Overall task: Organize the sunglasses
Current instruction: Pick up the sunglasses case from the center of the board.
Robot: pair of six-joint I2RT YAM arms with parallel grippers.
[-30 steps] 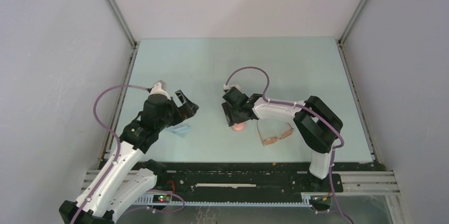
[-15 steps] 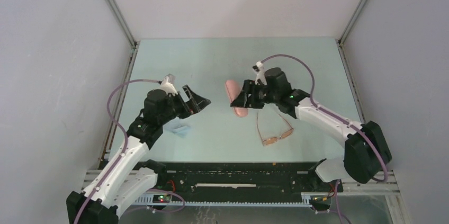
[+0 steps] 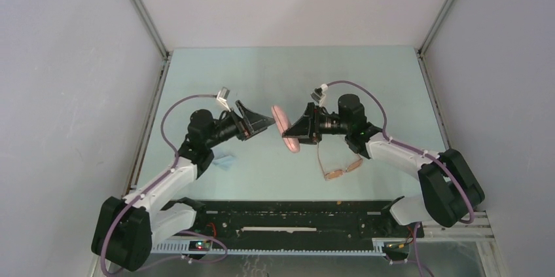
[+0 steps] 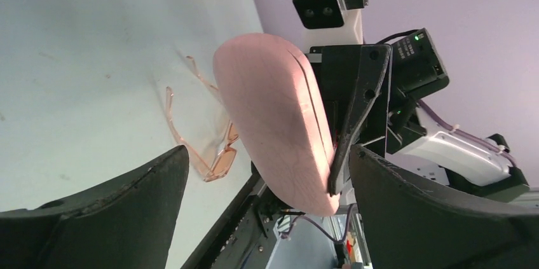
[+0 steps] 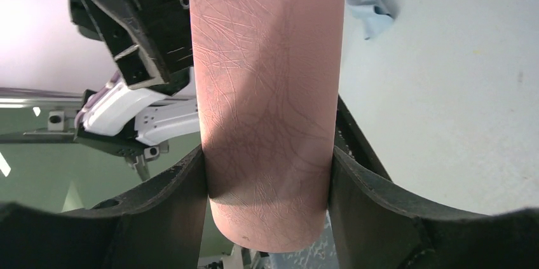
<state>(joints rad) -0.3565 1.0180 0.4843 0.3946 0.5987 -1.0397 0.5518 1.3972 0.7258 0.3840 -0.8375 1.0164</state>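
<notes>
Pink case (image 4: 273,123) gripped, shut, above table (image 3: 379,80) by right end effector (image 3: 298,130). Left end effector (image 3: 267,120) spread wide, empty, aimed at case. Sunglasses (image 3: 335,173) unfolded on table, toward near edge, right of centre. Case opening, insertion judged outstanding.

A robotics lab test cell: blank white walls (image 3: 294,2), aluminium frame struts (image 3: 141,8), pale green table (image 3: 366,74), exposed wiring (image 3: 199,245)

A pink case (image 3: 286,128), oblong and rounded with a finely creased, leathery surface, is raised above the middle of the pale green table (image 3: 366,80), with its long axis slanting. A crumpled light blue cloth (image 3: 224,160) lies on the table to its left, nearer the near edge.
</notes>
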